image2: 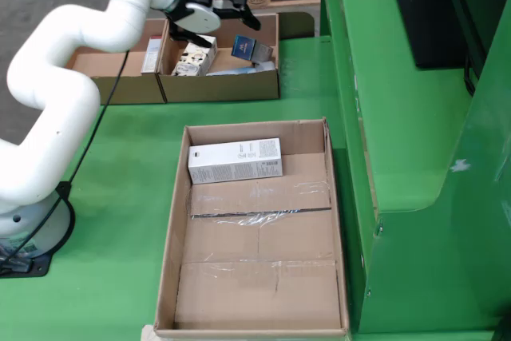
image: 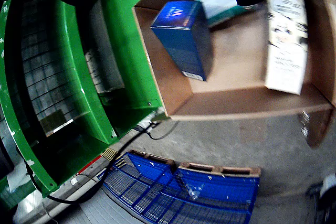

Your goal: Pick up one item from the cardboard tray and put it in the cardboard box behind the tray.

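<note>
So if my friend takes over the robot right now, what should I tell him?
End effector: above the far cardboard box; open or shut can't be told, nothing seen in it.
Things: a blue box, a white carton and a pale flat pack lie in that box. One white box lies in the near tray.
Done: likely a drop-off.
Left: nothing, unless the white box should go too.

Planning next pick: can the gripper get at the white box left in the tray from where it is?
Probably yes. The white box lies alone and flat at the far end of the tray, open from above. The gripper hovers over the cardboard box, so it must swing back.
</note>
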